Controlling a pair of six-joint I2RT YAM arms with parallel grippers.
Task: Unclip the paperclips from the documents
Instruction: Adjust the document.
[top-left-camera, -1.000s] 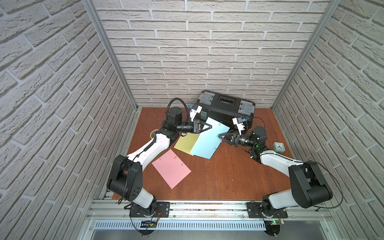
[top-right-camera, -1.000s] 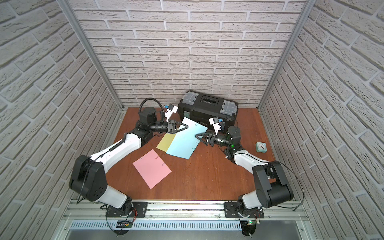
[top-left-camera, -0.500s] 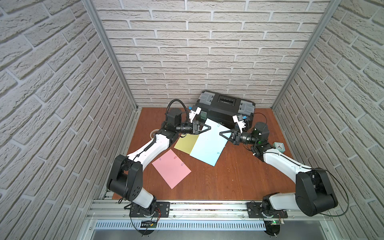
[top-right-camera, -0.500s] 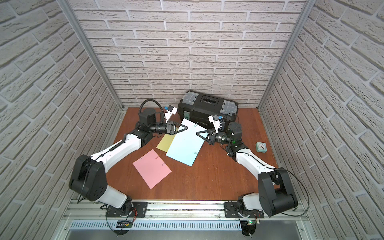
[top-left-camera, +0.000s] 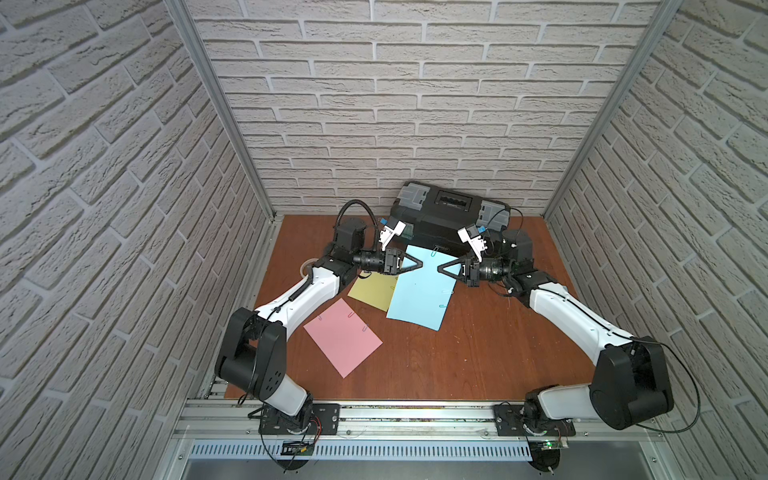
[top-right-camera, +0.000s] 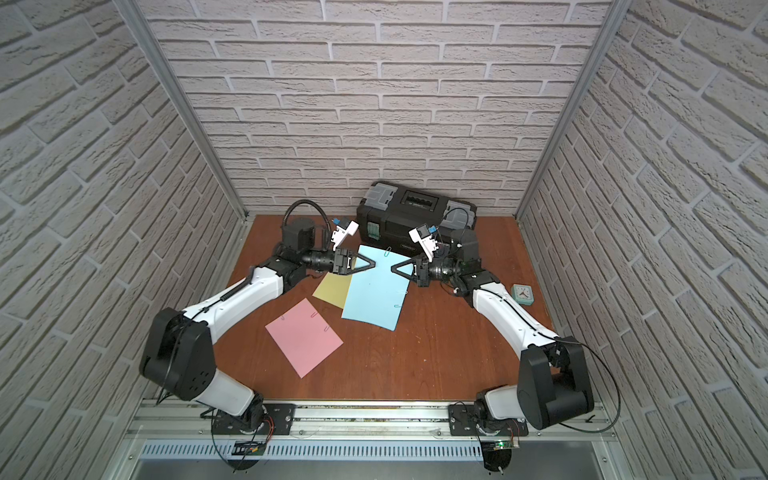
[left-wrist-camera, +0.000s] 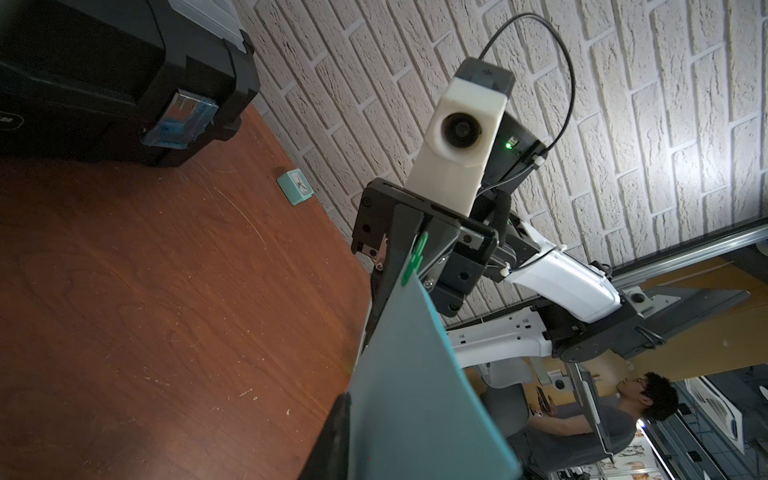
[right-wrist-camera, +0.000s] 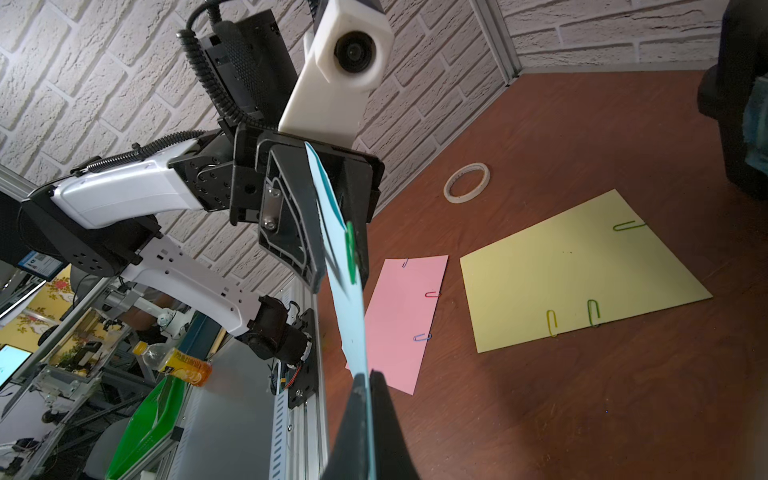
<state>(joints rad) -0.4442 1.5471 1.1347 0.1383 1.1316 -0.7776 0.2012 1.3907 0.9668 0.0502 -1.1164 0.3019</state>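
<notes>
Right wrist view: the right gripper (right-wrist-camera: 368, 386) pinches the blue sheet (right-wrist-camera: 353, 328) edge-on. A green paperclip (right-wrist-camera: 351, 253) on it sits at the jaws of the left gripper (right-wrist-camera: 338, 282), whose grip I cannot tell. The pink sheet (right-wrist-camera: 399, 316) and yellow sheet (right-wrist-camera: 573, 270), both clipped, lie below the jaws. Both top views show the toolbox (top-left-camera: 449, 208) shut, behind both jaws.

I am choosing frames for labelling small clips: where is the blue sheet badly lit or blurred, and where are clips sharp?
Left wrist view: the blue sheet is shaded and looks dark teal, while a bright patch washes the wall. Right wrist view: the right gripper, close to the lens, is blurred; the clips on the yellow sheet are sharp.
</notes>
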